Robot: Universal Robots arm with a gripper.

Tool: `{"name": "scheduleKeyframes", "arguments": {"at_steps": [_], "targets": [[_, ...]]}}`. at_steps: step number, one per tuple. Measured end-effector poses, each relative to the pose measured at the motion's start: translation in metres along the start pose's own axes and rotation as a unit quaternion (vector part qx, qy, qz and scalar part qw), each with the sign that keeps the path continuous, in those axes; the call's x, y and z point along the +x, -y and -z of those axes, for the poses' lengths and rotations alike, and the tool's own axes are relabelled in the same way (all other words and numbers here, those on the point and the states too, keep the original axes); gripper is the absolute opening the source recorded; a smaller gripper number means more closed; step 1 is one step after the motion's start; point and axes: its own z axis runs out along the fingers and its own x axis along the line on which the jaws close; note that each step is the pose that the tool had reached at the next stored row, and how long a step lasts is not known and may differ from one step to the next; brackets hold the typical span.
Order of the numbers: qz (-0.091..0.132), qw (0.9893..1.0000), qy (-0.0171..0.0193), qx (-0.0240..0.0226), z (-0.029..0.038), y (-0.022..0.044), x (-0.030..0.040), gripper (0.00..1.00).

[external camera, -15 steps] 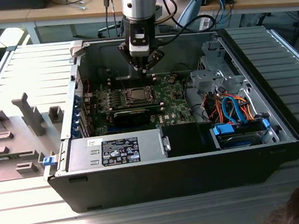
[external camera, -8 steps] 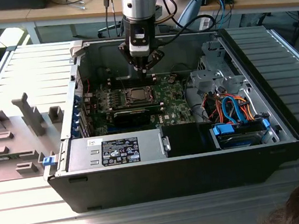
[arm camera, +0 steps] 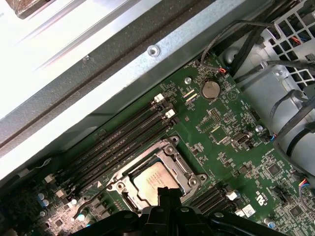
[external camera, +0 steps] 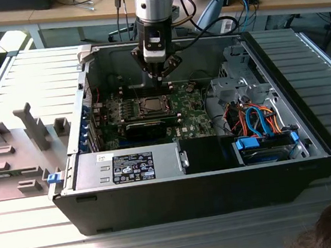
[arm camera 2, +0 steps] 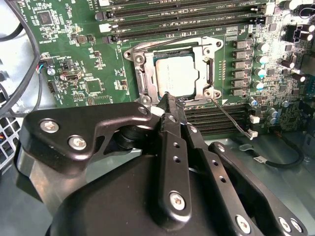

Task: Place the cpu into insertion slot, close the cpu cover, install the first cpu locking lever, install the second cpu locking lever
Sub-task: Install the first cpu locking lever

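So the chip (arm camera 2: 174, 76) is sitting down flat in the socket (arm camera 2: 134, 55) on the green board (external camera: 190, 104), and the silver cover (arm camera 2: 204, 73) is folded down over it, with the chip's metal top showing through the square window. The gripper (arm camera 2: 168, 101) is clenched: its black fingers come to a point together with nothing visible between them, and the tip is right at the edge of the cover near one corner. In the exterior view the gripper hangs at about 12 o'clock from the chip, inside the open computer case (external camera: 312, 136). A thin wire lever (arm camera 2: 231, 118) pokes out at an angle from the socket's corner across the dark memory slots (arm camera 2: 216, 120). I can't tell if it's latched. From the chip, the silver power supply (external camera: 128, 165) is at roughly 7 o'clock, and the bundle of blue and orange cables (external camera: 262, 124) is at about 4 o'clock.
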Motion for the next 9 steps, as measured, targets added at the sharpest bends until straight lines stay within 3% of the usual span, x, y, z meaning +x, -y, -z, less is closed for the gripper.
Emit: {"name": "scheduleKeyframes", "arguments": {"at_steps": [9], "targets": [[0.002,1.0000,0.0001,-0.0001,0.0000,0.0000,0.0000,0.11]]}}
